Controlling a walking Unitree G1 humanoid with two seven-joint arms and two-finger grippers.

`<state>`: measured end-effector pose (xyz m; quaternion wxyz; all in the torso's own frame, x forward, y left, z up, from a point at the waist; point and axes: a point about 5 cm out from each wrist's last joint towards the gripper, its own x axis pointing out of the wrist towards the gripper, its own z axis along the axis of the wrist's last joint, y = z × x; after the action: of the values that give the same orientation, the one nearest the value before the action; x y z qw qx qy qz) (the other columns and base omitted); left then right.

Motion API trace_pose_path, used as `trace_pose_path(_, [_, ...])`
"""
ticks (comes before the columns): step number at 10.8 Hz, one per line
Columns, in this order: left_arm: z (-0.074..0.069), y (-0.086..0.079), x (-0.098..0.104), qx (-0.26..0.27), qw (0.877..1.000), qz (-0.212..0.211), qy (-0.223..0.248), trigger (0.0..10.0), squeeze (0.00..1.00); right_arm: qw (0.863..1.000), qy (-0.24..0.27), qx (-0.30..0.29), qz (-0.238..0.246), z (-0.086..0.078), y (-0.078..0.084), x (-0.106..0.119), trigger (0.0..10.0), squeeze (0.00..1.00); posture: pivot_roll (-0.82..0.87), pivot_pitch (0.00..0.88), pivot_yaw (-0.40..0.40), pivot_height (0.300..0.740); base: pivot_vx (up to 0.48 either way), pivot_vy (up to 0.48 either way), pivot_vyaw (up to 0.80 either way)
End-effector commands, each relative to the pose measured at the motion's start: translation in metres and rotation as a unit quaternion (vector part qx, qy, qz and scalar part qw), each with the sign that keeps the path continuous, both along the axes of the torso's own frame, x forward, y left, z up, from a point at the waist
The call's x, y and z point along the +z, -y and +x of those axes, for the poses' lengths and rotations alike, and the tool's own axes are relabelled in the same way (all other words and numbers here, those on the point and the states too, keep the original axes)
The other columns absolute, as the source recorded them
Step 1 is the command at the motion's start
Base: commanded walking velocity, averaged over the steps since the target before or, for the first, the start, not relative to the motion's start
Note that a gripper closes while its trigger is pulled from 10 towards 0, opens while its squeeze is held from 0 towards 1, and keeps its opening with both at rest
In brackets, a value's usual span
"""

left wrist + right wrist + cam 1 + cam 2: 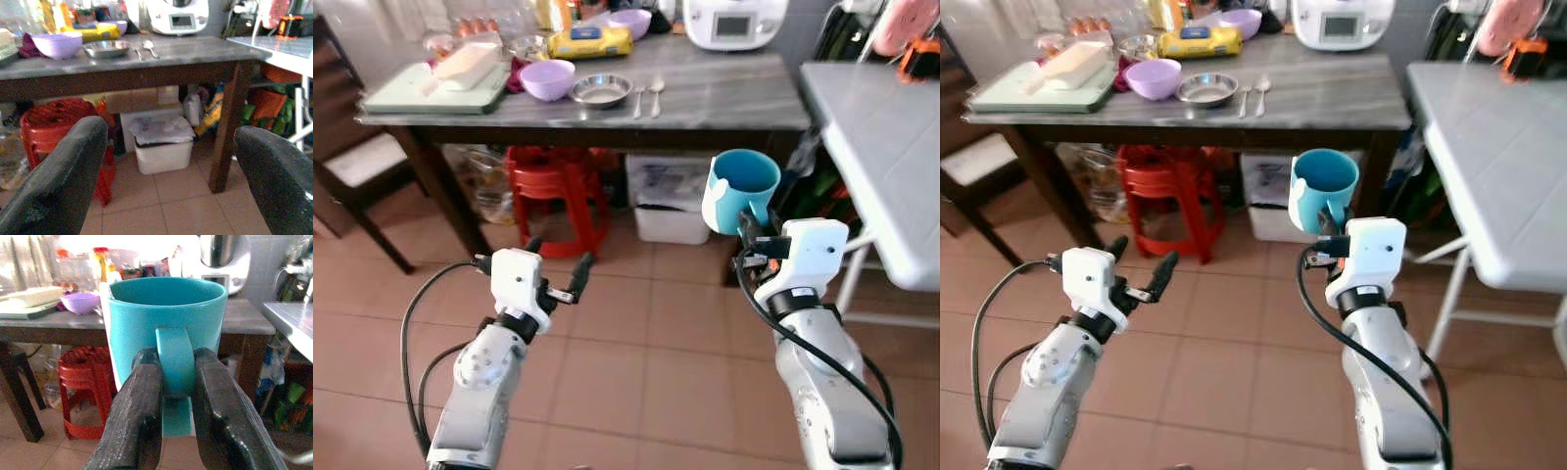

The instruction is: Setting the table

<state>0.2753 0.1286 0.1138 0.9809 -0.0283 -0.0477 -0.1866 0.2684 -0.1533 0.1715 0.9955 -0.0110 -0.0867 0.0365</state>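
The right gripper (177, 396) is clamped on the handle of the blue mug (741, 189), held upright over the floor, short of the table's (724, 103) front edge; pinched only there, it could swivel or slip; the left gripper (558, 259) hangs apart, empty.

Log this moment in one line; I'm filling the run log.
right tool: shut on mug handle, held upright | left tool: open, empty | table: ahead, not reached

A turquoise mug (166, 328) stands upright in the air, its handle pinched between the right gripper's (178, 382) jaws. On the table (734, 98) at 11 o'clock lie a lilac bowl (547, 78), a steel dish (601, 90) just beside it, and a fork and a spoon (648, 96).
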Motion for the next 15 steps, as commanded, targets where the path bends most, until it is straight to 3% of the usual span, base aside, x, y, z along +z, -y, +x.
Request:
trace_pose_path(1, [-0.0012, -0.0023, -0.0006, 0.003, 1.0, 0.01, 0.0, 10.0, 0.0, 1.0, 0.013, -0.003, 0.004, -0.0007, 0.0006, 0.0053, 10.0, 0.0, 0.0, 0.088, 0.079, 0.74, 0.0, 0.0, 0.0])
trace_pose_path(15, [0.0001, -0.0039, 0.0091, 0.005, 1.0, 0.004, 0.028, 10.0, 0.0, 1.0, 0.02, 0.01, -0.021, -0.0021, -0.0019, 0.0063, 10.0, 0.0, -0.01, 0.094, 0.075, 0.74, 0.0, 0.0, 0.0])
